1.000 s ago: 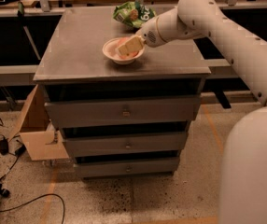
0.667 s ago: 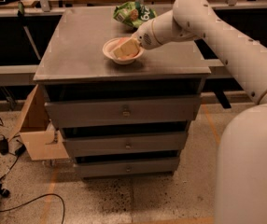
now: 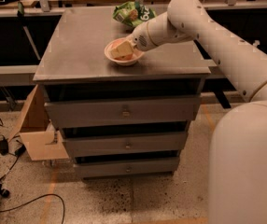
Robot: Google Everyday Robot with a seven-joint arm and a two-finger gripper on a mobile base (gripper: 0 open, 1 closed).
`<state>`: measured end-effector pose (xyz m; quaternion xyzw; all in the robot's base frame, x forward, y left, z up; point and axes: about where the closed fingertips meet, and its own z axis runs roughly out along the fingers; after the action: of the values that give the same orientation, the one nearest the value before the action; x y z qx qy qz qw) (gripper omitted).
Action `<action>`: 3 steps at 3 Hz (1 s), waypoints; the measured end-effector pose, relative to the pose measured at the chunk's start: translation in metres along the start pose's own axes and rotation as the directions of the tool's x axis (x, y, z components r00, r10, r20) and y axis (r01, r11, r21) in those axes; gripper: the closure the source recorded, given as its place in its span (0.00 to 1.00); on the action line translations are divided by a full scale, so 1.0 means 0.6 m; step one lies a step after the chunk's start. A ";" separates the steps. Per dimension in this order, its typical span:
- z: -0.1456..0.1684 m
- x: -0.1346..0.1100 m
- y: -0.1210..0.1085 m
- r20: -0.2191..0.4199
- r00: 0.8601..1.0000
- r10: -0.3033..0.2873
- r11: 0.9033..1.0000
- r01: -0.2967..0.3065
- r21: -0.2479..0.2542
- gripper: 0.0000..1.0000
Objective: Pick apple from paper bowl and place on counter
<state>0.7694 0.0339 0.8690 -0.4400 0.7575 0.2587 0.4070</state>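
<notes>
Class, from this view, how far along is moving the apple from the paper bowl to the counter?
Done: the end effector is down inside the paper bowl on the counter. In hand: taking hold of the apple, hidden beneath it; grip unconfirmed. Left: lifting it out and setting it on the counter top.
</notes>
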 end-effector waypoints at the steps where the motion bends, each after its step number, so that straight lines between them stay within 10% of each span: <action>1: 0.003 -0.003 -0.001 0.010 1.000 0.005 1.000 -0.005 -0.009 0.88; 3: -0.074 -0.085 -0.047 0.126 0.988 -0.088 0.990 0.073 0.117 1.00</action>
<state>0.7915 0.0104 0.9347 -0.4287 0.7243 0.2272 0.4899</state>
